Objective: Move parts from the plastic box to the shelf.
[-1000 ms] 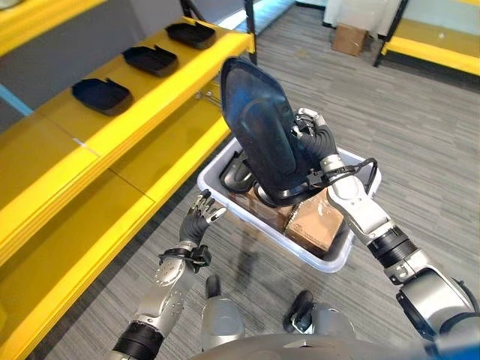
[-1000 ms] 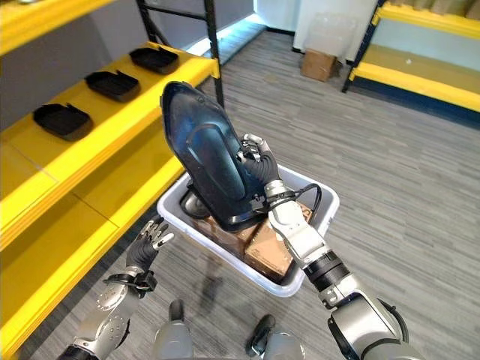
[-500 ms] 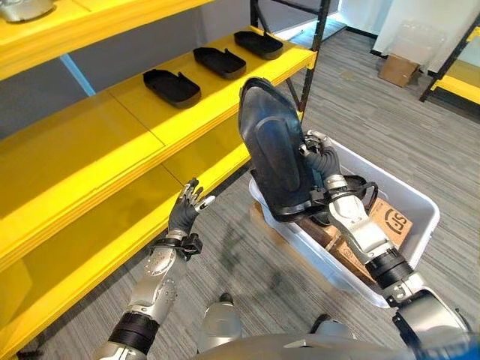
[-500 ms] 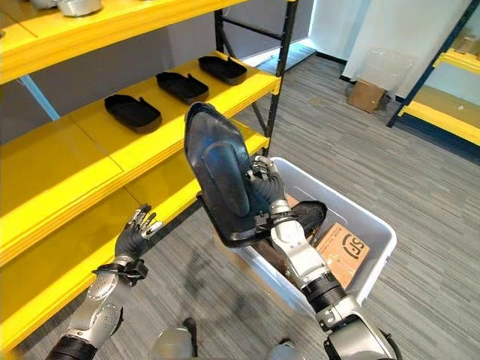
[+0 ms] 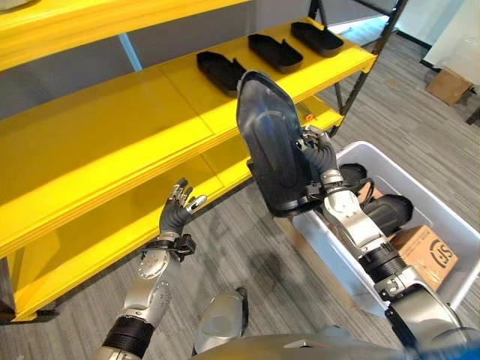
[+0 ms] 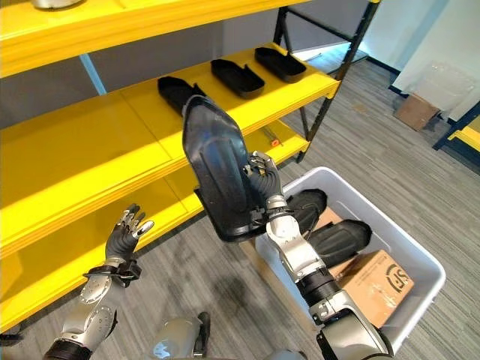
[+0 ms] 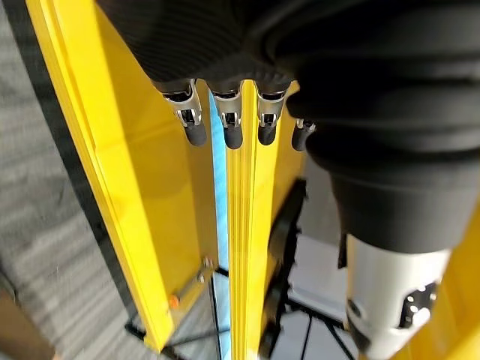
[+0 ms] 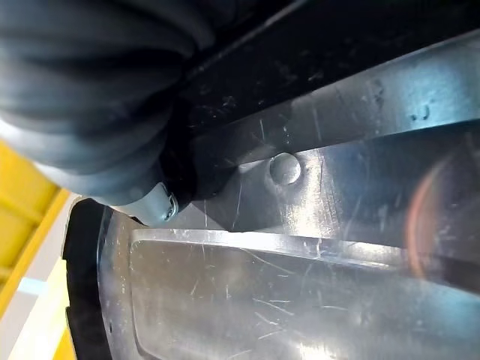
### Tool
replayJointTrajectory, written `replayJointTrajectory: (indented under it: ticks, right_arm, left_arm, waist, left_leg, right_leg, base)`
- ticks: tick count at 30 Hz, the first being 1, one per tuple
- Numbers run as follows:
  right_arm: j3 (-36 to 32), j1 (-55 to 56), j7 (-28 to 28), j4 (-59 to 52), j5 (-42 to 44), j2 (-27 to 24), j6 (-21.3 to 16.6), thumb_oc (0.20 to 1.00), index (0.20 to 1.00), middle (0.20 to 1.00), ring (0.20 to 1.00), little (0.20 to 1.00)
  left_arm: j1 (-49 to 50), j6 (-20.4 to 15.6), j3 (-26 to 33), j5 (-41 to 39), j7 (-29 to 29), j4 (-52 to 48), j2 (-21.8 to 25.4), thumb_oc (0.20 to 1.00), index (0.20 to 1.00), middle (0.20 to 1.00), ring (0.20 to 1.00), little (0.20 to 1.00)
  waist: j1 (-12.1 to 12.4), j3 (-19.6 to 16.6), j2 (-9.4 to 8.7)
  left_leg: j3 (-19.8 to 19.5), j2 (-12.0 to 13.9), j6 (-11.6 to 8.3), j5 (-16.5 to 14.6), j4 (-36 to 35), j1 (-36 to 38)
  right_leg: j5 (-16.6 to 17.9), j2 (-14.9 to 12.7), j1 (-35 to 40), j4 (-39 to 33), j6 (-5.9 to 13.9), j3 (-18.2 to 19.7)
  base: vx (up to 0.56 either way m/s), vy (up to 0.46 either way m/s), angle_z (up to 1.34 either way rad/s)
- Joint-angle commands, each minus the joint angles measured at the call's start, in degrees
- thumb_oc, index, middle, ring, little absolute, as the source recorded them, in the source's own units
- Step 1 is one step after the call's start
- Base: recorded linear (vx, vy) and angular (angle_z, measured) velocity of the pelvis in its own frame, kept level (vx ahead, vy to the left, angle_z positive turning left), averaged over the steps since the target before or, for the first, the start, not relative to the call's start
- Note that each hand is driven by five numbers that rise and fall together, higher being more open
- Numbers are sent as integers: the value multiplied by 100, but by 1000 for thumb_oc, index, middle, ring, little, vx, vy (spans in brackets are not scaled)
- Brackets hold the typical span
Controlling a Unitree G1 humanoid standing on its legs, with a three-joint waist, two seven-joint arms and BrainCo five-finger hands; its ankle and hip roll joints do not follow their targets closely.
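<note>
A large black moulded part point(image 5: 268, 142) stands upright in the air, with my right hand point(image 5: 319, 154) shut on its edge. It hangs between the white plastic box point(image 6: 382, 216) on the floor and the yellow shelf point(image 5: 112, 127). In the right wrist view the part's scratched surface point(image 8: 300, 240) shows from very close. Three similar black parts point(image 5: 274, 51) lie in a row on the shelf's middle board. Two more black parts point(image 6: 341, 240) and a cardboard carton point(image 6: 379, 277) lie in the box. My left hand point(image 5: 176, 214) is raised open by the lower shelf board, holding nothing.
The shelf's lower board point(image 5: 97, 232) runs just above the grey carpet to my left. A black upright post point(image 5: 360, 71) closes the shelf's far end. A small cardboard box point(image 5: 450, 84) sits on the floor farther off.
The view has swung left toward the shelf. My right hand has carried the part off the box toward the shelf. My left hand has stayed open and risen a little.
</note>
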Motion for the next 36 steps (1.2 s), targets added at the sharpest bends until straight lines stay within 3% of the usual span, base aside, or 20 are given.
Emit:
replayJointTrajectory:
  ticks: [1, 3, 6, 8, 10, 12, 14, 22, 25, 28, 31, 32, 33, 34, 36]
  right_arm:
    - [-238, -591, 32, -334, 138, -257, -514, 200, 200, 200, 200, 200]
    - [-253, -656, 3, -336, 147, -226, -549, 200, 200, 200, 200, 200]
    - [-327, -698, -66, -346, 110, -213, -532, 200, 200, 200, 200, 200]
    - [-361, -699, -40, -355, 75, -279, -523, 200, 200, 200, 200, 200]
    - [-431, -590, 7, -350, 99, -343, -544, 200, 200, 200, 200, 200]
    - [-513, -534, 16, -296, 95, -391, -556, 200, 200, 200, 200, 200]
    - [-644, -400, 3, -254, 115, -430, -594, 200, 200, 200, 200, 200]
    - [-640, -407, -9, -193, 156, -441, -642, 200, 200, 200, 200, 200]
    - [-566, -450, 40, -224, 180, -475, -691, 200, 200, 200, 200, 200]
    - [-507, -484, 42, -252, 205, -515, -745, 200, 200, 200, 200, 200]
    - [-519, -568, -8, -230, 231, -518, -756, 200, 200, 200, 200, 200]
    - [-533, -565, -35, -225, 232, -507, -763, 200, 200, 200, 200, 200]
    - [-551, -540, -104, -219, 226, -484, -766, 200, 200, 200, 200, 200]
    - [-602, -495, -200, -228, 254, -502, -725, 200, 200, 200, 200, 200]
    - [-615, -449, -231, -241, 155, -468, -663, 200, 200, 200, 200, 200]
  left_arm:
    - [-247, -307, -194, 338, -78, -583, 205, 1000, 1000, 1000, 1000, 1000]
    - [-351, -338, -272, 327, -53, -585, 114, 1000, 1000, 1000, 1000, 1000]
    - [-441, -348, -342, 313, -33, -569, 17, 1000, 1000, 1000, 1000, 1000]
    - [-431, -347, -378, 235, -123, -615, -6, 1000, 1000, 1000, 1000, 1000]
    - [-349, -354, -377, 183, -194, -588, -43, 1000, 1000, 1000, 1000, 1000]
    - [-139, -341, -243, 105, -179, -634, -86, 1000, 1000, 1000, 1000, 1000]
    - [-26, -307, -180, 94, -190, -691, -70, 1000, 1000, 1000, 1000, 1000]
    - [-12, -290, -178, 173, -120, -705, -91, 1000, 1000, 1000, 1000, 1000]
    - [151, -292, -103, 114, -90, -698, -180, 1000, 1000, 1000, 1000, 1000]
    - [220, -321, -71, 70, -101, -681, -258, 1000, 1000, 1000, 1000, 1000]
    - [148, -340, -86, 94, -69, -710, -279, 1000, 1000, 1000, 1000, 1000]
    - [153, -332, -78, 91, -60, -713, -287, 1000, 1000, 1000, 1000, 1000]
    - [121, -323, -105, 84, -46, -715, -283, 1000, 1000, 1000, 1000, 1000]
    - [-65, -318, -198, 85, -43, -678, -263, 1000, 1000, 1000, 1000, 1000]
    - [-71, -316, -210, 126, -44, -664, -252, 1000, 1000, 1000, 1000, 1000]
  waist:
    - [-319, -6, 121]
    - [-442, 93, 107]
    - [-532, 170, 23]
    - [-564, 151, -52]
    - [-548, 81, -130]
    - [-469, -90, -148]
    - [-435, -214, -172]
    - [-410, -379, -160]
    - [-370, -401, -145]
    - [-298, -208, -147]
    - [-260, -14, -167]
    - [-281, -19, -161]
    - [-333, -32, -155]
    - [-419, -1, -49]
    - [-434, -57, 108]
  left_leg:
    - [-149, 190, -308, 107, -767, 357]
    - [-272, 120, -328, 109, -884, 480]
    - [-462, 28, -392, 38, -907, 652]
    - [-601, -30, -443, -15, -863, 710]
    - [-668, -19, -501, -112, -785, 789]
    - [-740, 161, -596, -173, -819, 939]
    - [-896, 374, -701, -132, -940, 1083]
    - [-1026, 723, -886, 77, -1267, 1235]
    - [-1096, 990, -1074, 200, -1250, 1159]
    - [-1122, 886, -1210, 349, -462, 769]
    - [-1233, 740, -1186, 447, -28, 473]
    - [-1109, 866, -1144, 424, -188, 509]
    - [-869, 1233, -1171, 620, -468, 545]
    - [-598, 1614, -1202, 901, -849, 461]
    - [-526, 1640, -1196, 739, -1025, 628]
  right_leg:
    - [-55, 984, -180, -654, 127, 192]
    - [28, 1115, -531, -1160, 187, 391]
    - [406, 1106, -569, -2105, 371, 618]
    - [507, 1153, -387, -2320, 437, 734]
    - [444, 1121, -55, -2415, 398, 636]
    - [250, 1196, 125, -2256, 322, 321]
    - [47, 1274, 283, -2140, 251, 113]
    - [-214, 1405, 427, -2014, 118, -154]
    - [-469, 1556, 495, -1888, -69, -349]
    - [-570, 1573, 628, -1904, -218, -412]
    - [-612, 1517, 612, -1763, -248, -505]
    - [-644, 1511, 586, -1688, -253, -543]
    - [-723, 1468, 573, -1595, -256, -639]
    - [-842, 1248, 512, -1295, -184, -804]
    - [-908, 1123, 491, -1072, -75, -809]
  base:
    - [98, 39, 87]
    - [90, -61, 91]
    - [149, -130, 57]
    - [143, -174, 110]
    - [188, -242, 112]
    - [246, -330, 105]
    - [172, -292, -4]
    - [62, -150, 15]
    - [25, -301, 13]
    - [-41, -133, 28]
    - [-66, -44, 23]
    - [-15, 6, 40]
    - [8, 156, 42]
    - [57, 279, 48]
    - [86, 305, 77]
